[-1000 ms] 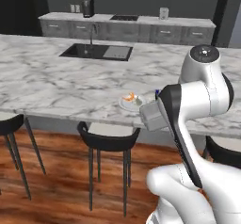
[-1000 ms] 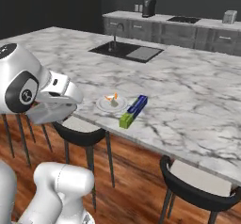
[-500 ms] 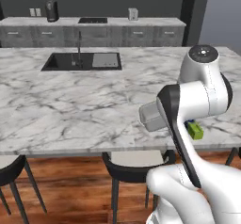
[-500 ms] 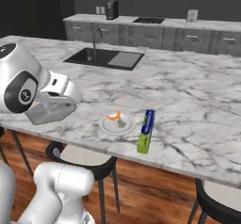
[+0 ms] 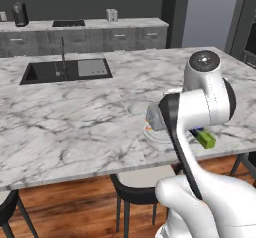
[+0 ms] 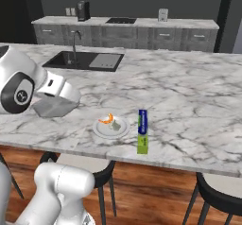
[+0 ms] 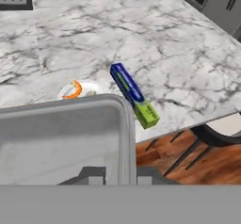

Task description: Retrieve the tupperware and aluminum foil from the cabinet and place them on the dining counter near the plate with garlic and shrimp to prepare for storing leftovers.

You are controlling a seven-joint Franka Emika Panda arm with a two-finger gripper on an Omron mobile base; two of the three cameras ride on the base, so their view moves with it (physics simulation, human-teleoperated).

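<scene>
Hand view: your gripper [image 7: 116, 175] is clamped on 1 clear greyish plastic tupperware tub [image 7: 61, 138], held above the white marble island counter [image 6: 189, 96]. 1 slim blue foil box [image 6: 142, 130] w/ green end lies just right of 1 round white plate [image 6: 111, 127].

A clear greyish tupperware [image 7: 61, 138] above a white, grey-veined marble bench [image 6: 189, 96]; a blue foil box [image 6: 142, 130] with lime-green end lies beside a white plate [image 6: 111, 127] bearing orange and pale food, near an inset black sink [image 6: 80, 60].
</scene>
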